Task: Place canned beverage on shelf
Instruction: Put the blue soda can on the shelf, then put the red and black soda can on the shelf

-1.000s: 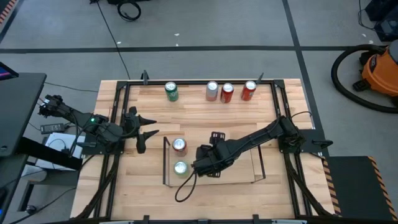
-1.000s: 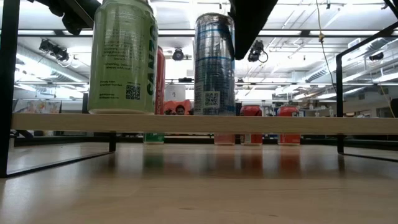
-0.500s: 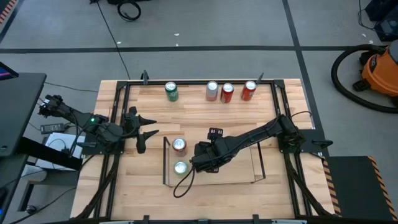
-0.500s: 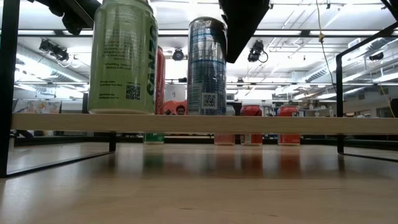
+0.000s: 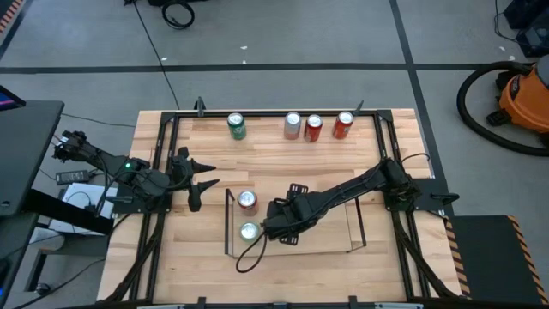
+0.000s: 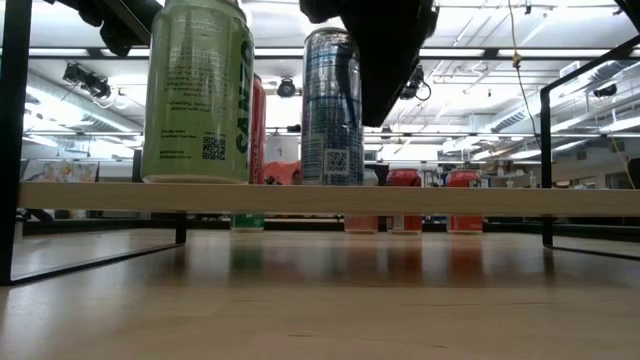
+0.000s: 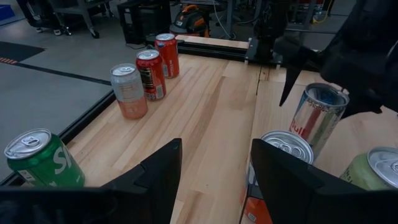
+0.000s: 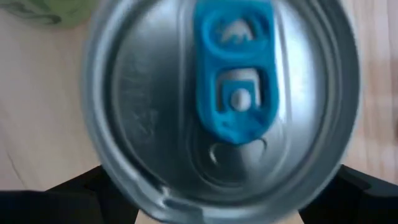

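I've slid my right pincer [image 5: 276,220] leftward across the shelf [image 5: 352,225] over the last second, and the blue can [image 6: 332,105] has come with it. In the low view it's moved from centre frame toward the green can [image 6: 197,92] at left, and it's standing upright with its base at the shelf's wood floor. My right wrist view is filled by its silver lid and blue tab, my fingers dark at the lower corners. They look to be open around the blue can, though that's my reading. In the high view I'm at lower centre, just beside the two cans already shelved. So placement is nearly done; my right pincer is already open, I judge. My left pincer [image 5: 202,183] waits at the left, fingers apart.
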### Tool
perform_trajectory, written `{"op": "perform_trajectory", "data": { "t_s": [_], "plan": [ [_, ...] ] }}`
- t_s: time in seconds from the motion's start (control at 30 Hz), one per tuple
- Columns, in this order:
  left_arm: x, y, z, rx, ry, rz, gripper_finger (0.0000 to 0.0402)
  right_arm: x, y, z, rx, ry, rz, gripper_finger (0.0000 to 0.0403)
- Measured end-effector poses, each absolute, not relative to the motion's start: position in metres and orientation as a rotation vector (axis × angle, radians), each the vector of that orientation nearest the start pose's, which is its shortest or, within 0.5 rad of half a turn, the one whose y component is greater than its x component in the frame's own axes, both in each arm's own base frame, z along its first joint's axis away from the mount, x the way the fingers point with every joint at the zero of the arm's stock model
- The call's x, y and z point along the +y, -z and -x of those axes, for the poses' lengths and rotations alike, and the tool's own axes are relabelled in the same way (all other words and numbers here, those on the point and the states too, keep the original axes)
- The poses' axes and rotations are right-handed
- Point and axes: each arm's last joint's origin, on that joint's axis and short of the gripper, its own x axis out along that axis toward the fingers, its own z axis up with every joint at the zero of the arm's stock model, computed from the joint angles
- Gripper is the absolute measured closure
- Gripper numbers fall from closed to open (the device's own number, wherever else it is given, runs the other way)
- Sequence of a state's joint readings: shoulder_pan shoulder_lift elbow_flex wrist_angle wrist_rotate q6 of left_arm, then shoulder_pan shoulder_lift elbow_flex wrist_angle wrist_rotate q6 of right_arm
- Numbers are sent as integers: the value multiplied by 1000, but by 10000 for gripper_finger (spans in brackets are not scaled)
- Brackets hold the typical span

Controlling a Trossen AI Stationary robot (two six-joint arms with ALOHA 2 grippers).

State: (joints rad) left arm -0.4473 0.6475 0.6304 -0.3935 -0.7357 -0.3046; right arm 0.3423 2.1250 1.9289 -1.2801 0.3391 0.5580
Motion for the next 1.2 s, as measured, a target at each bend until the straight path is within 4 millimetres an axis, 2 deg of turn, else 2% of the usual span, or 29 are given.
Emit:
{"op": "perform_trajectory", "data": {
  "t_s": [0.53,0.73,0.9,1.07,1.2],
  "plan": [
    [-42,-283,-132,293,-333,77,198,112,-244,-412,1237,411,27,55],
    [-42,-283,-132,293,-333,78,198,111,-245,-408,1283,396,36,55],
    [-42,-283,-132,294,-333,76,198,106,-262,-392,1348,388,64,55],
    [-42,-283,-132,294,-333,72,198,90,-284,-377,1369,420,154,55],
    [-42,-283,-132,295,-333,72,198,73,-299,-374,1331,421,184,55]
  ]
}}
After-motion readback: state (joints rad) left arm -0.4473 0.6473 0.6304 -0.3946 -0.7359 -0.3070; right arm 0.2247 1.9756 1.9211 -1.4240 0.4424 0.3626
